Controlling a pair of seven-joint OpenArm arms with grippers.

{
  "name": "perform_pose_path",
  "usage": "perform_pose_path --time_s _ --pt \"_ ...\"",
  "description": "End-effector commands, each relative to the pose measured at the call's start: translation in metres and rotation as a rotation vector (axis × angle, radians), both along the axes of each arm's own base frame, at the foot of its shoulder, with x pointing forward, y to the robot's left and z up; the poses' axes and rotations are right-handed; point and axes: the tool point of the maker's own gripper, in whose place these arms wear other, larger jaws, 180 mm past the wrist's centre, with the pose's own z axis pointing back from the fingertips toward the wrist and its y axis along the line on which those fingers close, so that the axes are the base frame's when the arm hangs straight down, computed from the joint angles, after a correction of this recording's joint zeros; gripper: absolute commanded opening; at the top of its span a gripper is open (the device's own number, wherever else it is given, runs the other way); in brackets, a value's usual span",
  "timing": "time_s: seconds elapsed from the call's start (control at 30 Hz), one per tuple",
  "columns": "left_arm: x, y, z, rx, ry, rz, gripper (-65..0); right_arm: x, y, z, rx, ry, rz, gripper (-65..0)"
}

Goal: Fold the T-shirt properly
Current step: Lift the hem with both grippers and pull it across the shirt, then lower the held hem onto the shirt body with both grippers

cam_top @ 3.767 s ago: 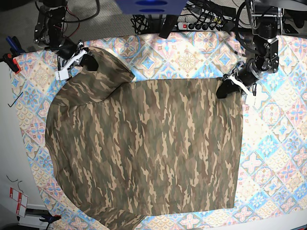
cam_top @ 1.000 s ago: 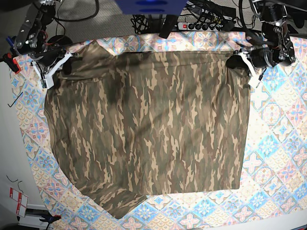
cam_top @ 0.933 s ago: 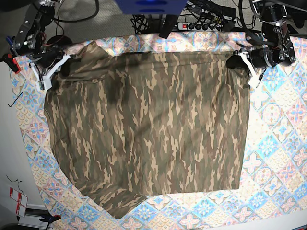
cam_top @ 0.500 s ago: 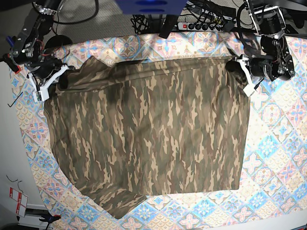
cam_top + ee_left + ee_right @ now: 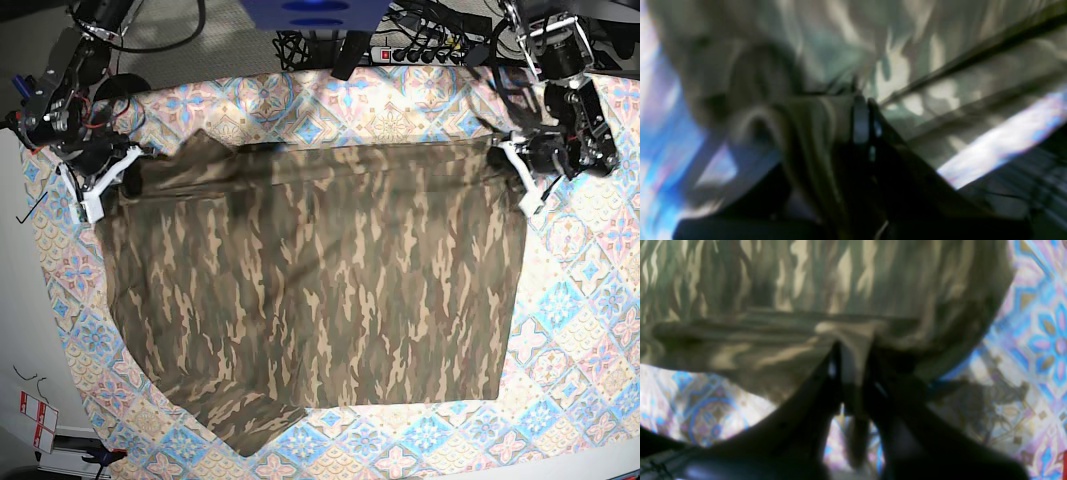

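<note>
Base view shows the T-shirt (image 5: pixel 310 280) spread over the patterned cloth (image 5: pixel 590 330) on the worktop, its far edge lifted off the cloth between the two arms. The left claw (image 5: pixel 510 160) is clamped on the far corner at that view's right; the right claw (image 5: pixel 125 175) pinches the bunched corner at its left. To my eye, doing this well means carrying both corners level and at one pace, keeping the edge taut, and laying it square on the near hem, minding the slack sleeve at the near left
</note>
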Motion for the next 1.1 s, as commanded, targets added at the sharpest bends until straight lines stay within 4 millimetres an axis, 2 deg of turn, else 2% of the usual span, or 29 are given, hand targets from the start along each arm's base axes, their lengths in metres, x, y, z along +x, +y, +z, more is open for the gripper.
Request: perform_pose_path --time_s 0.0,0.2,0.5,0.57,0.67,0.8,0.9,1.07 --pt "-0.014 0.026 0.005 0.092 0.051 -0.003 -61.9 0.007 -0.016 0.009 -0.059 -0.023 -0.021 -64.8" --pt "-0.027 0.028 0.006 0.108 0.063 -0.007 -61.9 0.005 -0.022 0.005 -0.111 0.006 -0.017 -64.8" --pt "-0.024 0.028 0.007 0.108 0.056 -0.009 -61.9 0.005 -0.022 0.005 -0.115 0.008 -0.017 -64.8" --pt "-0.013 0.031 0.019 0.135 0.012 -0.022 -61.9 0.004 -0.023 0.005 -0.116 0.009 -0.017 -64.8" --pt "0.006 0.035 0.046 0.199 -0.087 -0.043 -61.9 0.004 -0.023 0.005 -0.117 0.01 -0.017 -64.8" --pt "0.014 0.026 0.069 0.247 -0.171 -0.082 -61.9 0.004 -0.023 0.004 -0.117 0.011 -0.018 -64.8" --pt "0.013 0.02 0.076 0.256 -0.195 -0.098 -61.9 0.005 -0.023 0.005 -0.116 0.008 -0.018 -64.8" --pt "0.014 0.011 0.074 0.238 -0.203 -0.092 -61.9 0.005 -0.023 0.005 -0.116 0.006 -0.018 -64.8"
